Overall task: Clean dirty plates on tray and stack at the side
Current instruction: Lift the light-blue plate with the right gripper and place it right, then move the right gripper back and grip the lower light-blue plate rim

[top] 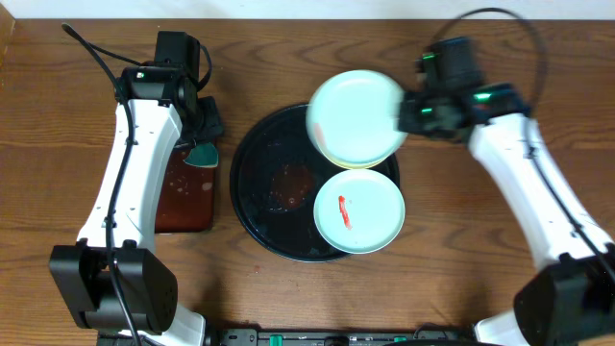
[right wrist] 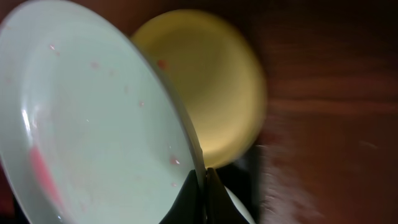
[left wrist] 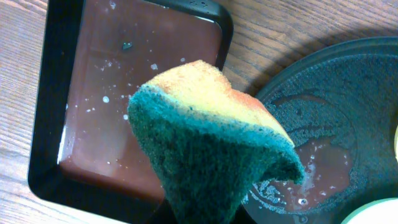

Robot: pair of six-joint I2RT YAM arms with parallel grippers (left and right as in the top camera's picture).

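The round black tray [top: 264, 183] holds a mint-blue plate with a red sauce streak [top: 358, 211] at its front right and a yellow plate [top: 357, 164] at its back right. My right gripper [top: 402, 113] is shut on the rim of another mint-blue plate [top: 354, 117] and holds it lifted above the yellow plate; the right wrist view shows this plate [right wrist: 93, 118] tilted with faint pink smears, the yellow plate [right wrist: 211, 81] behind it. My left gripper [top: 200, 144] is shut on a green and yellow sponge [left wrist: 211, 149] just left of the round tray.
A smaller rectangular black tray [top: 183, 192] holding brownish water lies left of the round tray; it shows in the left wrist view [left wrist: 56, 93]. Brownish water puddles in the round tray's middle [top: 288, 183]. Wooden table all round.
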